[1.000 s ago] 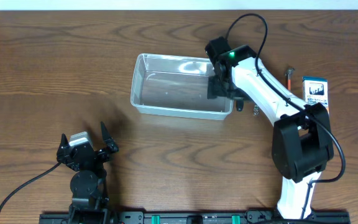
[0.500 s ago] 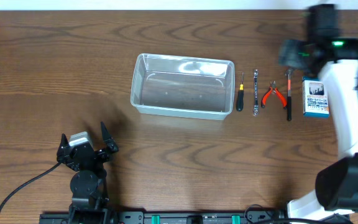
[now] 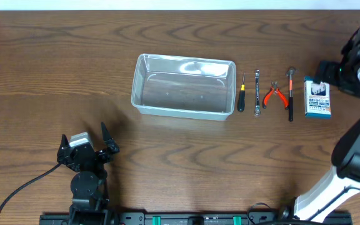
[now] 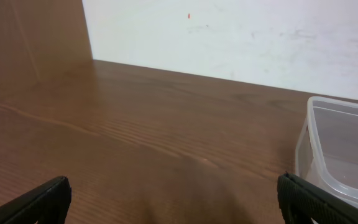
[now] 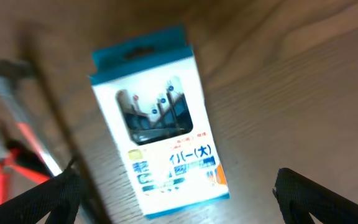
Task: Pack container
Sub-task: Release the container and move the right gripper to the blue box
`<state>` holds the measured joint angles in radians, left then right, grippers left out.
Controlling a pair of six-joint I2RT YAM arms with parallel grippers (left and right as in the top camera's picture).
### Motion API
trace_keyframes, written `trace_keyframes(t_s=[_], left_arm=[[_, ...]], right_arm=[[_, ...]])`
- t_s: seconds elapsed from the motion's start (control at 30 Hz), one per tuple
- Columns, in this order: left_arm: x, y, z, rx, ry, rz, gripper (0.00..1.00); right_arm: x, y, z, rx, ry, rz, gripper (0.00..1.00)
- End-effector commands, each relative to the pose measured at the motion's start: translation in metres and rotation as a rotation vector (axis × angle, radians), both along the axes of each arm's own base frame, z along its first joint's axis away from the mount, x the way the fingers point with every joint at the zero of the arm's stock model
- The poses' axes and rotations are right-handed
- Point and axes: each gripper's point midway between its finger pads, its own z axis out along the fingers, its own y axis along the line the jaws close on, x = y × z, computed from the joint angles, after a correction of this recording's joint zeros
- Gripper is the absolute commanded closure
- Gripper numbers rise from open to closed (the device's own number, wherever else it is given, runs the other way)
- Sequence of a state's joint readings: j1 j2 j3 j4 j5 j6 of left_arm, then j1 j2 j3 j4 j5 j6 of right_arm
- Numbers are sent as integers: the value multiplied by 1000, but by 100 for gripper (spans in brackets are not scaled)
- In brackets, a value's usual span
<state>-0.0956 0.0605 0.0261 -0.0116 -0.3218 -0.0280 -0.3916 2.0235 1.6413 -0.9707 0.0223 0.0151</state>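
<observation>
Count on the wooden table [image 3: 49,69]: one container [image 3: 139,94], four hand tools, one box, two grippers.

The container is a clear plastic rectangular tub with rounded corners and a raised rim. It is glossy, and the brown wood grain shows through its floor. It stands upright near the middle of the table, towards the far side, with its long side running left to right. In my left wrist view one rounded corner of it shows at the right edge.

The four tools lie in a row just right of the tub, apart from one another and roughly parallel:
- a small screwdriver [image 3: 241,100] with a black handle, nearest the tub
- a slim silver tool [image 3: 257,94], too small for me to identify
- pliers [image 3: 274,95] with red grips
- a hammer [image 3: 290,97] with a thin dark shaft and a metal head

Just beyond the hammer lies the box [image 3: 317,99], flat and rectangular, blue and white, with printed lettering.

The left gripper [image 3: 85,139] sits near the front left, well apart from the tub. Its black fingers are spread wide and it holds nothing. The right gripper [image 5: 176,186] hangs over the box at the far right, fingers spread wide and gripping nothing. It does not touch the box. My right wrist view is blurred, so the hammer and pliers show there only as smears.
</observation>
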Motion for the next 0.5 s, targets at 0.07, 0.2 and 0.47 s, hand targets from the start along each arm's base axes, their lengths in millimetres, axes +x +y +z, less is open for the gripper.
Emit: trace_keyframes(t_s=[0.07,0.2,0.47], left_arm=[[-2,3,-16,9,48,16,2],[-2,3,-16,9,48,16,2],[-2,3,-16,9,48,16,2]], right_arm=[[-2,5,-37,97,45,113,1],[1,24,-57,198,48,206,1],[-15,12,-92,163,169,95,1]])
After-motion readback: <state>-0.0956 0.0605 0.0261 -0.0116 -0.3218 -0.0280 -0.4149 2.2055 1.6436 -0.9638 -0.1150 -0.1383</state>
